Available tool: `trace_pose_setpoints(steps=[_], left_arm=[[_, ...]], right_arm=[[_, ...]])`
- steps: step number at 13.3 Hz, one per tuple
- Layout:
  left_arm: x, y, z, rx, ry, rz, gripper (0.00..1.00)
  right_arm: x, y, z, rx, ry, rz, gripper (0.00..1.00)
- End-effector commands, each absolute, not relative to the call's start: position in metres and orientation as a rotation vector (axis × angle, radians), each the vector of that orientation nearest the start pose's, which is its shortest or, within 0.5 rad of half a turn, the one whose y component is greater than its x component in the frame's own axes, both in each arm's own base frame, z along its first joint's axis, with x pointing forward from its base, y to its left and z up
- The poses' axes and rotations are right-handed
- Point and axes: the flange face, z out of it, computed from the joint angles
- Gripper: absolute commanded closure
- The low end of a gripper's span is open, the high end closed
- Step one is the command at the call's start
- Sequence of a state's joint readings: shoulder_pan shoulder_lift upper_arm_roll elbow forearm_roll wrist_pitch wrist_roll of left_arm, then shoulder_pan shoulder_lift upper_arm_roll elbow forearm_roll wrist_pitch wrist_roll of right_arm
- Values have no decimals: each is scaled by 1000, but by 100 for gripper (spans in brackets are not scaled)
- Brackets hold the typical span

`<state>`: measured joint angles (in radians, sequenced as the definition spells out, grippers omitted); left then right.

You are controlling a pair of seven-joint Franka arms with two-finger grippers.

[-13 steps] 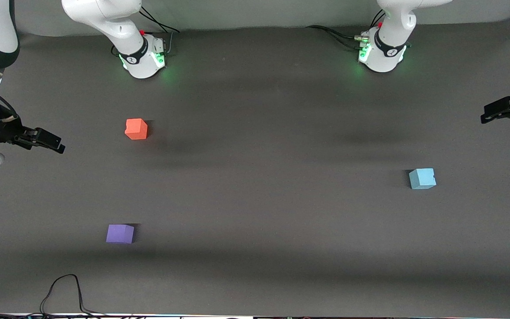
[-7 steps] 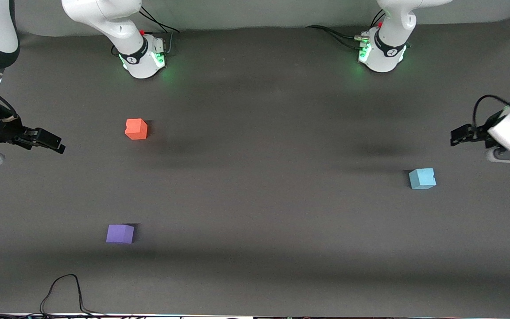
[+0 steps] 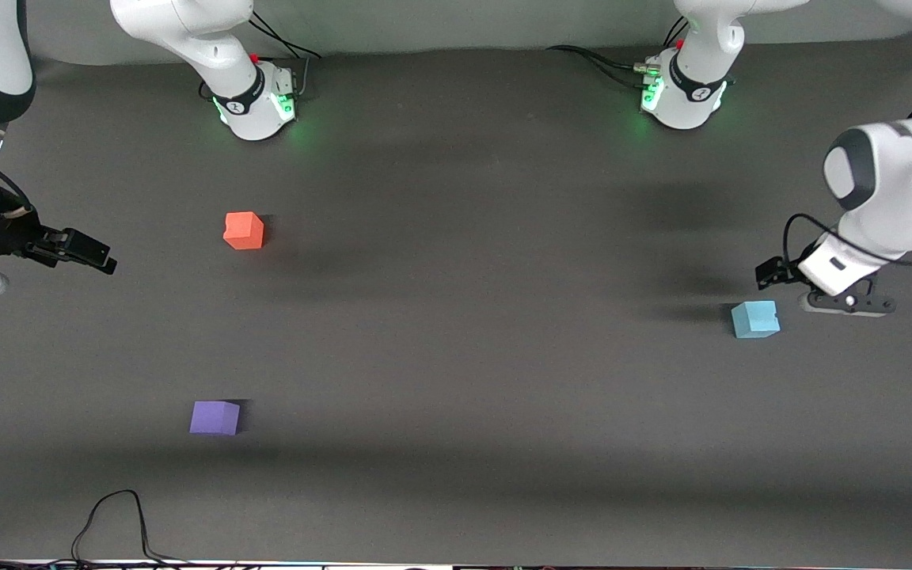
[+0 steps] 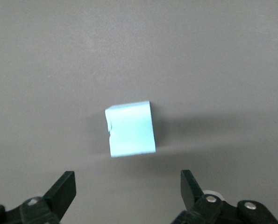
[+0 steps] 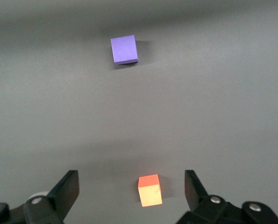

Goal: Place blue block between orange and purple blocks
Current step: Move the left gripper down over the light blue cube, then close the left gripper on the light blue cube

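Left pincer [image 3: 773, 273] hangs in the air with its fingers spread wide and nothing between them, just beside the small light sky-blue matte foam cube [image 3: 755, 319] and over the dark grey worktop [image 3: 472, 332]. In the left wrist view that blue cube [image 4: 130, 129] sits apart from the two black fingertips [image 4: 64, 189], touching neither. The blue cube rests flat on the worktop at the left arm's end. Well apart from it, toward the right arm's end, lie the small orange-red matte cube [image 3: 244, 230], farther from the front camera than the blue cube, and the small violet-purple matte cube [image 3: 214, 417], nearer to that camera. Right pincer [image 3: 96, 257] waits at the right arm's end, fingers wide and empty, high above the worktop.
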<state>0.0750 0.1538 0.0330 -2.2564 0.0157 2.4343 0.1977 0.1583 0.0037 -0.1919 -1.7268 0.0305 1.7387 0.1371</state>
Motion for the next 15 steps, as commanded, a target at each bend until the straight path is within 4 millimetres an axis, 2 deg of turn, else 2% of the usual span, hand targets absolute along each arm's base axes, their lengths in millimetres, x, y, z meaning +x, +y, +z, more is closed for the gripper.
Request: trace_pose_setpoints(steps=[1,6,7,8,10,11,13,14,15], left_arm=[[545,60,256,-3104,194,-82,0],[549,60,201,-3097,194,-126,0],[549,60,198,-3097,192,-126,0],[548,60,198,-3099,178,-119,8],[547,61,197,-3101,169,-110,43],[547,61,198,-3101,166,-110,55],[552,63,206,-3099,168,-129,57],[559,64,218,-3101,165,-108,57],[569,66,239,-3104,166,-72,56]], right_arm=[[565,-18,567,-3103,246,-1,0],[565,-17,567,-3102,246,-1,0],[565,-17,567,-3102,246,-1,0],[565,-17,567,-3102,246,-1,0],[565,-17,567,-3102,246,-1,0],[565,-17,567,-3102,246,-1,0],[565,-17,568,-3102,243,-3,0],[565,-18,568,-3102,246,-3,0],[565,-17,568,-3102,243,-3,0]])
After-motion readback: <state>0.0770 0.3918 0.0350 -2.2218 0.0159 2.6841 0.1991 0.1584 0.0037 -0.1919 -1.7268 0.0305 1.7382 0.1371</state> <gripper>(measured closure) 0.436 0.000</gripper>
